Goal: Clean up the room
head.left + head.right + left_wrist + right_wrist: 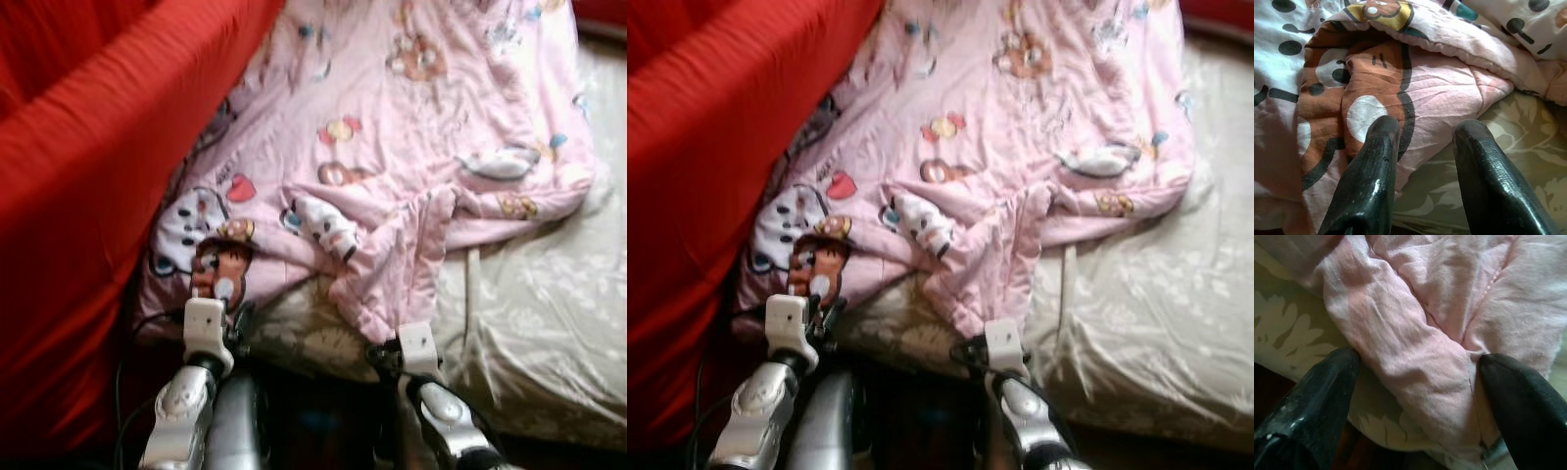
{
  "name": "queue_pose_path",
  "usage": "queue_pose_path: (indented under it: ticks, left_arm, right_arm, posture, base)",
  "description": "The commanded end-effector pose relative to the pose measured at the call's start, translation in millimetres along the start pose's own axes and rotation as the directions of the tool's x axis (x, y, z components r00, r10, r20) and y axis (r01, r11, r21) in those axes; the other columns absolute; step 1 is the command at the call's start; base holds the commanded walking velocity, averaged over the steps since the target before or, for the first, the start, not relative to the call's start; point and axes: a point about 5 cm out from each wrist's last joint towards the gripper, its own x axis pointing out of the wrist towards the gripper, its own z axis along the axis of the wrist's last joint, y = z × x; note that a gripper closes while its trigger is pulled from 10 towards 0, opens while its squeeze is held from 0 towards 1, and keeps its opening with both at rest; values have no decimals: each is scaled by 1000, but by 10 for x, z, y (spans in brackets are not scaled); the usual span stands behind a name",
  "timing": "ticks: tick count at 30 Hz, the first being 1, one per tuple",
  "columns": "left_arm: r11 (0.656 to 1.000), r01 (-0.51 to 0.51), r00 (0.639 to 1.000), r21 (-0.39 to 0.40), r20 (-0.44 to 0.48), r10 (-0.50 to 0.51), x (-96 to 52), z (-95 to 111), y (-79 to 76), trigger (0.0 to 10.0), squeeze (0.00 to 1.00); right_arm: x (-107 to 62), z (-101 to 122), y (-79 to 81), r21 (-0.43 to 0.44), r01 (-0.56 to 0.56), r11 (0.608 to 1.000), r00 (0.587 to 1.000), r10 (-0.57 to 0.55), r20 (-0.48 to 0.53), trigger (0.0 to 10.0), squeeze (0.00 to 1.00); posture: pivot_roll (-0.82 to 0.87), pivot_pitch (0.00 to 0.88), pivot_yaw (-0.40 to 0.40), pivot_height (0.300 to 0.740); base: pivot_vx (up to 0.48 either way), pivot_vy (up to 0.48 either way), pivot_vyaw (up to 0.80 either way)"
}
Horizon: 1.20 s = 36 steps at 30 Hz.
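A pink blanket point(411, 147) printed with cartoon animals lies crumpled across a bed. Its near edge hangs in two bunched folds. At the left fold, by a brown bear print point(220, 264), my left gripper point(1427, 129) is open, its two black fingers pointing at that printed corner without closing on it. My right gripper point(1420, 369) is open at the plain pink fold point(387, 284) in the middle. That fold lies between its fingers, one on each side.
A large red fabric surface point(88, 196) rises along the left, close against the blanket. A beige floral sheet point(529, 333) covers the bed's right and near side. A black cable point(127, 343) runs by my left arm. Dark floor point(313, 421) lies below.
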Motion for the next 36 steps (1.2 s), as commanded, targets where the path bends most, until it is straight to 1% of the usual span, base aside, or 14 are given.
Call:
queue_pose_path:
  ticks: [1, 4, 8, 13, 14, 15, 20, 33, 36]
  left_arm:
    - [1000, 0, 999, -9, -38, 0, -79, -67, 3, 10000, 0]
    - [1000, 1, 999, -8, -41, -1, -103, -61, -2, 10000, 0]
    - [1000, -3, 998, -10, -61, 2, -159, -71, -9, 10000, 0]
    - [1000, -7, 997, -13, -74, 6, -183, -85, -20, 10000, 0]
    - [1000, -8, 997, -14, -78, 7, -182, -88, -25, 10000, 0]
    - [1000, -7, 997, -14, -79, 6, -179, -90, -30, 10000, 0]
    - [1000, -8, 996, -16, -84, 6, -163, -81, -43, 10000, 0]
    - [1000, -19, 995, -17, -97, 17, -177, -90, -34, 10000, 0]
    - [1000, -19, 995, -18, -97, 17, -167, -89, -36, 10000, 0]
  right_arm:
    - [-26, -90, 4, 16, 8, 1000, 999, -8, -38, 10000, 0]
    - [-18, -65, -19, 11, 23, 1000, 999, -22, -32, 10000, 0]
    - [-12, -28, -121, 13, 87, 996, 996, -86, -21, 10000, 0]
    - [-19, -18, -190, 20, 114, 993, 993, -113, -13, 10000, 0]
    - [-20, -16, -210, 20, 122, 992, 992, -122, -13, 3137, 0]
    - [-20, -16, -219, 19, 125, 992, 992, -125, -14, 0, 0]
    - [-22, -18, -242, 16, 134, 991, 991, -133, -19, 0, 0]
    - [-11, -7, -238, 4, 134, 991, 991, -134, -29, 0, 0]
    - [-7, 3, -231, 17, 130, 991, 991, -130, -25, 0, 0]
  posture:
    - [128, 407, 29, 623]
    - [130, 408, 30, 623]
    - [128, 410, 28, 623]
    - [127, 405, 25, 623]
    - [127, 403, 24, 623]
    - [126, 401, 23, 623]
    - [124, 399, 20, 623]
    - [131, 392, 14, 623]
    - [128, 387, 12, 623]
  base:
    - [0, 0, 0]
    - [0, 0, 0]
    - [0, 0, 0]
    - [0, 0, 0]
    - [0, 0, 0]
    - [0, 0, 0]
    - [0, 0, 0]
    - [0, 0, 0]
    - [0, 0, 0]
